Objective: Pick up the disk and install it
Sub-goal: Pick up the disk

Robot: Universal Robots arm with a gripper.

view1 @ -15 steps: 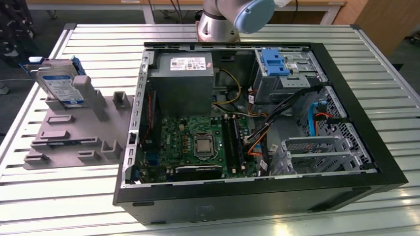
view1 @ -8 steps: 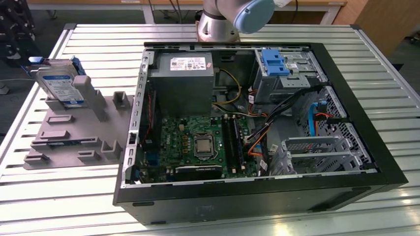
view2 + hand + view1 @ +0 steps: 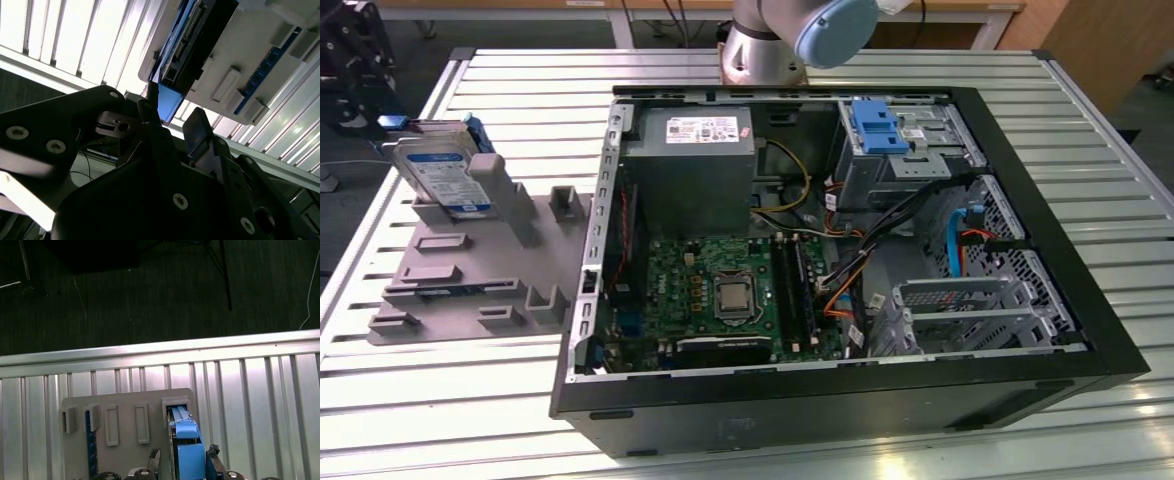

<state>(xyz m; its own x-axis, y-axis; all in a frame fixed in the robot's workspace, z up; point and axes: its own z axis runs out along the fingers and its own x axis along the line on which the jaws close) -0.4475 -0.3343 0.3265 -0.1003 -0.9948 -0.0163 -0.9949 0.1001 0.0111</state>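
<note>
Little of the job is done. On the exterior view's left, the disk (image 3: pixel 438 168) stands on edge in a slot of the grey holder (image 3: pixel 467 285) and has not been lifted.

In both wrist views the pincer (image 3: pixel 183 456) is right at the disk. Its two fingers (image 3: pixel 198 131) sit one on each side of the end of the disk's blue frame (image 3: pixel 188 439), which lies between them. They are spread wider than the frame, with a gap showing on at least one side. I judge the pincer open and the grasp not yet made.

Further to the exterior view's right, well apart from the pincer, the computer case (image 3: pixel 1110 330) lies open on the slatted table (image 3: pixel 480 400), with a metal drive cage (image 3: pixel 974 310) inside it.

As I read it, the grasp, the lift out of the holder, the carry to the case and the fitting are all undone.
</note>
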